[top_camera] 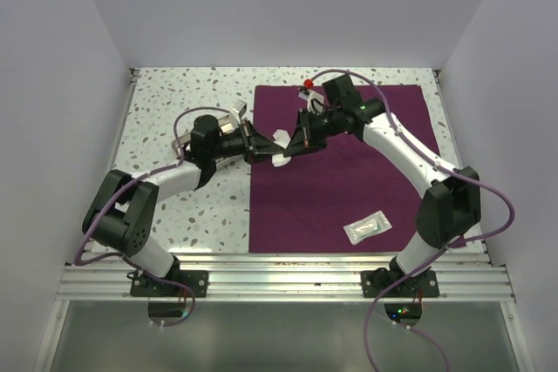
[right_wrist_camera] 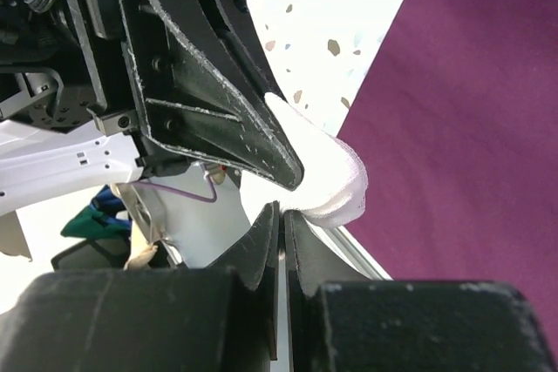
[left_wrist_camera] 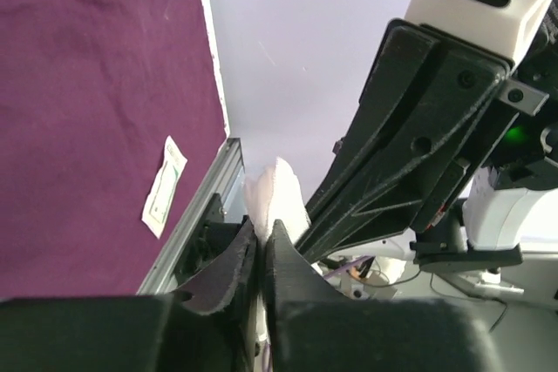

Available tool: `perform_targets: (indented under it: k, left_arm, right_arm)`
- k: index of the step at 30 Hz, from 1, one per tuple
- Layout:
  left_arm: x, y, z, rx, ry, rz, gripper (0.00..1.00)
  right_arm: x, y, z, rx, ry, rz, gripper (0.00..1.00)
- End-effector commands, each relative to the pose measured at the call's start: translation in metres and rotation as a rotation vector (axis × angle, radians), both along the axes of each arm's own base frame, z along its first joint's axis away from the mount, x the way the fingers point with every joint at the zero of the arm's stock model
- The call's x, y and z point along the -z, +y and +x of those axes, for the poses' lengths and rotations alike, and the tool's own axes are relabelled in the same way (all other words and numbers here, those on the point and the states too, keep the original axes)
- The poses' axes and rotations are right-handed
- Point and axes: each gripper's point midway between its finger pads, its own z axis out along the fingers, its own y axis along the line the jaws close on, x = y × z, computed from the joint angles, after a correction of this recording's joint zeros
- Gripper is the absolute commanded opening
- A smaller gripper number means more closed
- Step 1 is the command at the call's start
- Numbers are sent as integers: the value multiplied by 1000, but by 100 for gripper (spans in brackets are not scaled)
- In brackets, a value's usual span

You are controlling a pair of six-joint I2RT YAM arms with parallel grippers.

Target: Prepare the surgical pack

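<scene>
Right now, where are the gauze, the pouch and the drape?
gauze (right_wrist_camera: pixel 336 172), right wrist view, its bulging folded edge.
pouch (top_camera: pixel 367 227), top view, its middle.
drape (top_camera: pixel 331 189), top view, bare fabric at its centre.

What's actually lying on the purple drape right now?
In view, a sealed pouch lies on the drape, near its front edge. The gauze is held above it between left gripper and right gripper. Whatever lies beneath the arms is hidden.

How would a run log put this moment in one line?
gauze: pinched by both | left pincer: shut on gauze | right pincer: shut on gauze | where: over drape's left edge
</scene>
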Motion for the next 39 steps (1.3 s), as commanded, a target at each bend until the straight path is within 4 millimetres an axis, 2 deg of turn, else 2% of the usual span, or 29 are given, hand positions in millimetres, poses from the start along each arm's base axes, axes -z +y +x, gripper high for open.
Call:
perform_targets:
  k: [1, 3, 4, 5, 6, 7, 8, 9, 11, 13, 14, 16, 20, 23, 26, 31, 33, 34, 36, 39]
  left_arm:
    - [-13, -1, 7, 13, -80, -18, 0]
    - [-11, 3, 12, 1, -105, 2, 0]
    - [-5, 6, 14, -8, -85, 28, 0]
    - [-4, 12, 23, -21, -135, 65, 0]
    - [-1, 16, 27, -30, -142, 95, 0]
    - [13, 23, 30, -46, -99, 150, 0]
    - [13, 33, 41, -64, -154, 194, 0]
    - [24, 39, 43, -71, -123, 229, 0]
    - [31, 57, 58, -107, -167, 291, 0]
    - [49, 73, 68, -133, -168, 377, 0]
    - [50, 82, 77, -159, -180, 403, 0]
    - [70, 95, 85, -178, -165, 486, 0]
    - [83, 127, 111, -278, -165, 562, 0]
    - [101, 140, 124, -313, -137, 595, 0]
    - [111, 146, 136, -340, -125, 594, 0]
    - [117, 159, 156, -388, -105, 602, 0]
    - [125, 160, 162, -392, -86, 609, 0]
    - [123, 161, 167, -401, -86, 606, 0]
    - [132, 161, 170, -398, -66, 608, 0]
    - [140, 167, 175, -412, -31, 645, 33]
  right_arm:
    - [-13, 3, 0, -23, -31, 14, 0]
    - [-14, -1, 7, -5, -58, -22, 9]
    - [-8, -5, 6, 5, -35, -63, 21]
    - [-13, -8, 12, 13, -68, -85, 37]
    - [-7, -19, 22, 64, -93, -158, 44]
    - [-2, -26, 22, 77, -76, -209, 49]
    - [-1, -33, 27, 93, -93, -243, 53]
    - [-3, -41, 36, 127, -119, -281, 59]
    - [-1, -55, 43, 169, -118, -324, 62]
    - [0, -65, 49, 198, -114, -343, 66]
    - [2, -71, 52, 211, -104, -345, 66]
    - [6, -75, 52, 210, -84, -350, 67]
    - [17, -88, 50, 204, -49, -383, 69]
    - [25, -96, 49, 207, -27, -395, 69]
    - [31, -100, 49, 210, -13, -393, 69]
    - [38, -101, 50, 209, -3, -394, 70]
    - [42, -101, 51, 212, -3, -400, 70]
    - [44, -102, 51, 213, -3, -405, 71]
    - [46, -103, 55, 216, -11, -410, 76]
    - [48, -103, 58, 220, -8, -423, 82]
